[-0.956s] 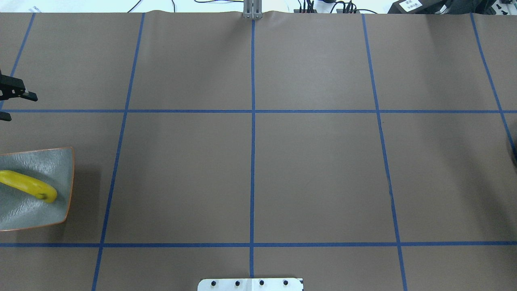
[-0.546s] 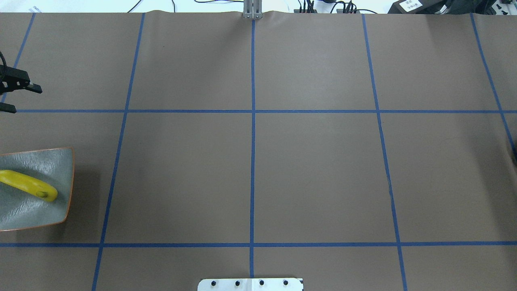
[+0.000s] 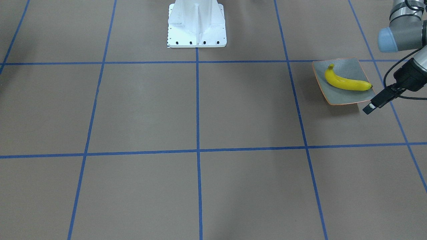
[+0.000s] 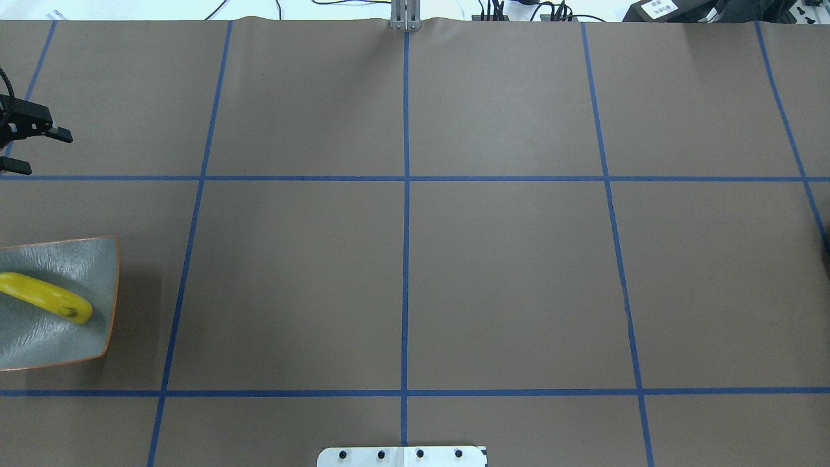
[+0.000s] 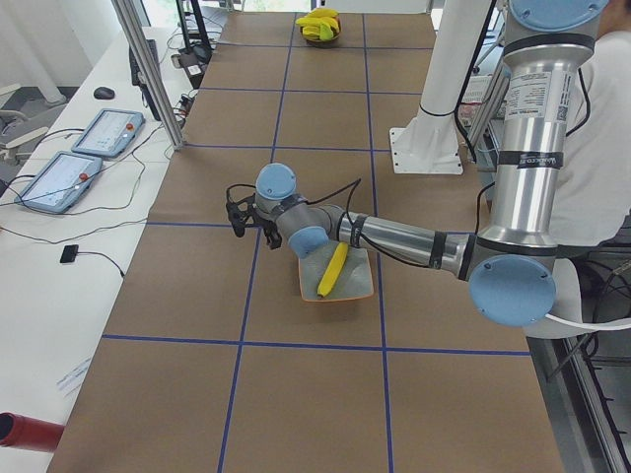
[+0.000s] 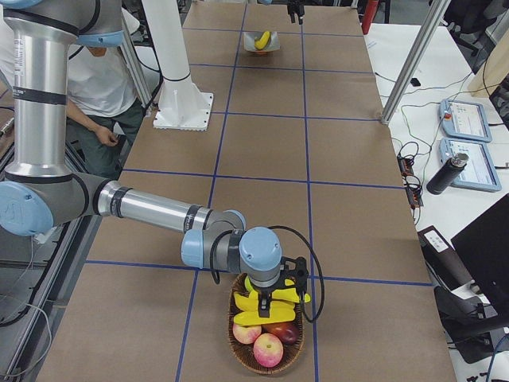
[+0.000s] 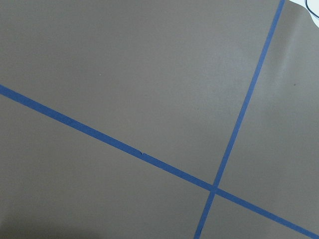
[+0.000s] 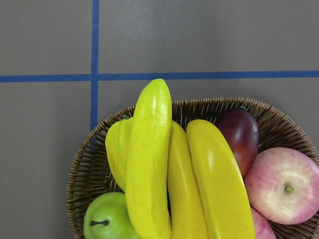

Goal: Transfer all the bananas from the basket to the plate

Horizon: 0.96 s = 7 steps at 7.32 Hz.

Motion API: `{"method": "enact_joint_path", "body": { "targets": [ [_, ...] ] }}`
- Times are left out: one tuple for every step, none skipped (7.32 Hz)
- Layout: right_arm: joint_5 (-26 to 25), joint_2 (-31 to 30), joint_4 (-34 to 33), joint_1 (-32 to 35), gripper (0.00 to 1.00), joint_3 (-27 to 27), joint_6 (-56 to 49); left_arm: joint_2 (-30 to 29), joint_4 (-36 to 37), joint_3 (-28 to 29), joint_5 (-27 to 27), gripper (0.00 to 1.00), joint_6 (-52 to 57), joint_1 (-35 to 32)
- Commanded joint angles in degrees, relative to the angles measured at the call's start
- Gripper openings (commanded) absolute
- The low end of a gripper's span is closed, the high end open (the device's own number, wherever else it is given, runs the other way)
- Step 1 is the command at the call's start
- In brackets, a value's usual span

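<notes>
One yellow banana lies on the grey-green plate at the table's left edge; both also show in the front view, banana and plate. My left gripper is open and empty, beyond the plate and apart from it. Several bananas lie in the wicker basket at the table's right end. In the exterior right view my right gripper hangs just over those bananas; it is open. Its fingers do not show in the right wrist view.
The basket also holds a pink apple, a dark red fruit and a green fruit. The robot's white base stands at the table's near edge. A person is beside the base.
My left gripper has moved away from the plate toward the table's far side and slightly right. It stays open. The banana on the plate has not moved.
</notes>
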Motion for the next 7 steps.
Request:
{"method": "enact_joint_path", "body": {
  "targets": [
    [0.7, 0.0, 5.4, 0.7, 1.00, -6.6, -3.0, 0.1, -0.1, -0.4, -0.3, 0.99, 0.0, -0.2],
    [0.4, 0.1, 8.4, 0.7, 1.00, -8.9, -2.8, 0.1, -0.1, -0.7, -0.3, 0.99, 0.0, -0.3],
    [0.5, 0.3, 8.6, 0.7, 1.00, -9.2, -2.7, 0.1, -0.1, -0.7, -0.3, 0.99, 0.0, -0.3],
    [1.0, 0.3, 8.5, 0.7, 1.00, -9.8, -2.4, 0.1, -0.2, -0.8, -0.3, 0.99, 0.0, -0.3],
    [2.7, 0.4, 8.5, 0.6, 1.00, -9.6, 0.1, 0.2, -0.2, -0.8, -1.5, 0.99, 0.0, -0.5],
    [3.1, 0.4, 8.9, 0.6, 1.00, -9.8, 0.7, 0.2, -0.2, -0.8, -3.0, 0.99, 0.0, -1.7],
    [3.5, 0.3, 9.2, 0.6, 1.00, -10.5, 0.7, 0.2, -0.2, -1.0, -4.1, 0.99, 0.0, -2.5]
  ]
}}
